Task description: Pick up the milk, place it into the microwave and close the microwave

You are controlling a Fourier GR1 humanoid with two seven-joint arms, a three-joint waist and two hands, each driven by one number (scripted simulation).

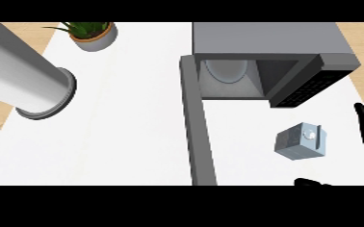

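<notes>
Surface: white counter [128, 125] filling most of the frame, with strips of pale wood showing at the upper left and upper right corners. Upper left: a potted plant [92, 33] in a grey pot, green leaves spreading toward the top edge. Left side: a grey-white object [28, 77], thick and cylindrical, slanting from the upper left edge down to a dark-rimmed base on the counter; the left hand is out of view. Upper right: the microwave [274, 38], grey-bodied, its cavity open and facing the lower edge, a pale round turntable visible inside, a dark control panel at its right. Centre: the microwave door [198, 125], swung fully open, running as a long grey bar from the cavity's left corner down to the lower edge. Lower right: the milk [301, 141], a small grey-blue carton with a round white cap on top, standing on the counter in front of the cavity and well right of the door, untouched. Right edge and lower right edge: thin black slivers of the right hand [313, 182], apart from the carton; whether its fingers are spread or curled cannot be told.
</notes>
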